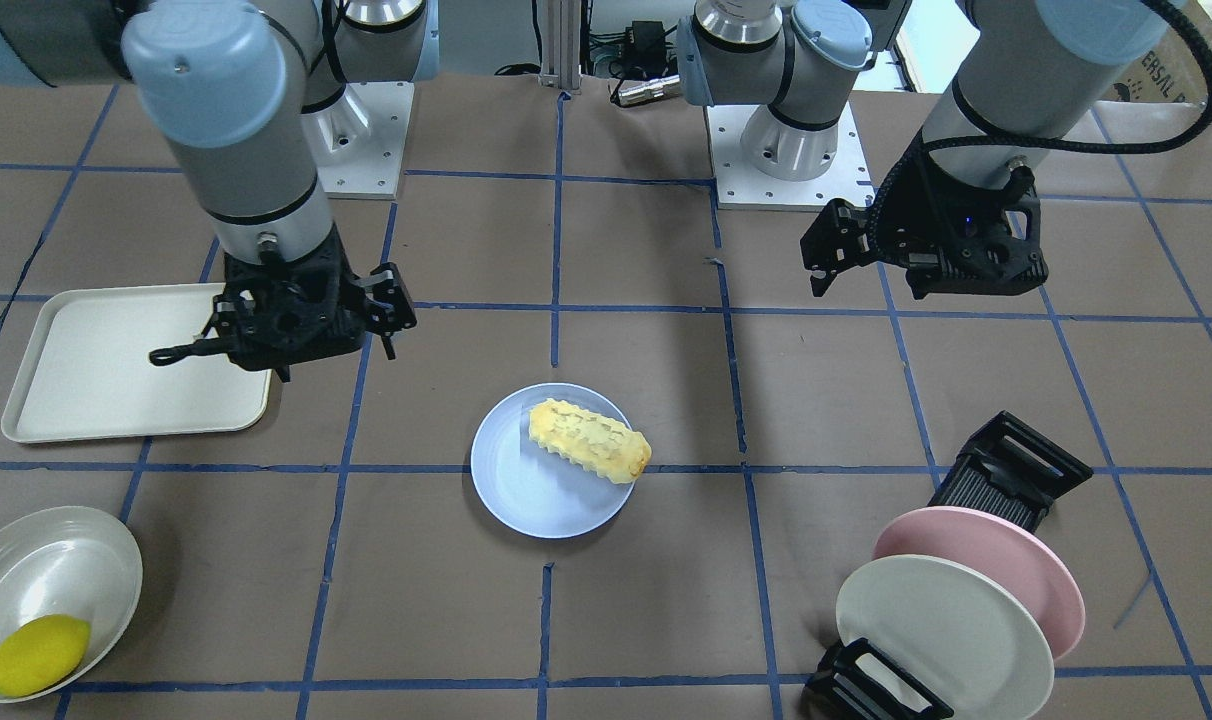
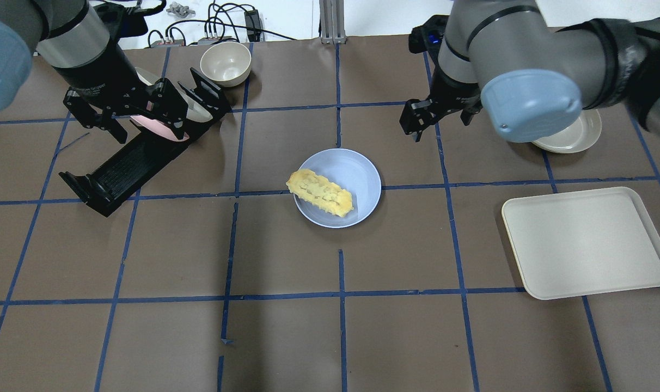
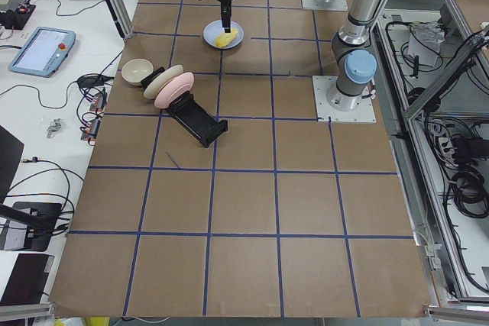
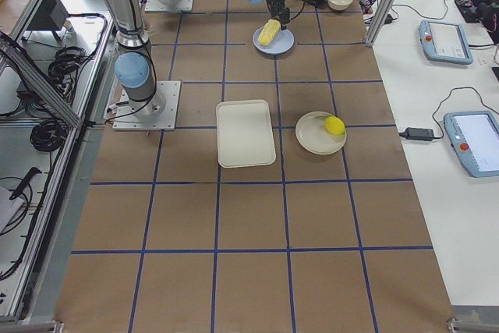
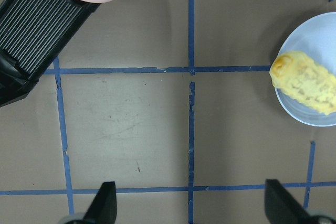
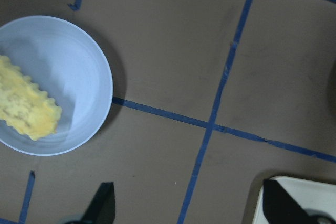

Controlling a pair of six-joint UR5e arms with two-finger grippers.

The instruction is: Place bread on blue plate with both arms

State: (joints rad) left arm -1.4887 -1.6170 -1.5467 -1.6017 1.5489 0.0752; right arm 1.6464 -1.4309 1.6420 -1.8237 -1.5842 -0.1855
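The bread [image 1: 591,440], a ridged golden loaf, lies on the blue plate [image 1: 536,500] at the table's middle, one end over the rim. It also shows in the overhead view [image 2: 322,193] on the plate [image 2: 357,169]. My left gripper [image 2: 139,117] hangs open and empty above bare table, left of the plate; its wrist view shows the bread [image 5: 307,82] at the right edge. My right gripper [image 2: 436,117] hangs open and empty beyond the plate's right side; its wrist view shows the bread [image 6: 23,103] at the left.
A black dish rack [image 1: 1016,465] holds a pink plate [image 1: 996,560] and a cream-white plate [image 1: 936,630]. A cream tray [image 2: 580,245] lies on my right. A lemon [image 1: 36,655] sits in a white bowl [image 1: 56,570]. A small bowl [image 2: 225,62] stands at the back.
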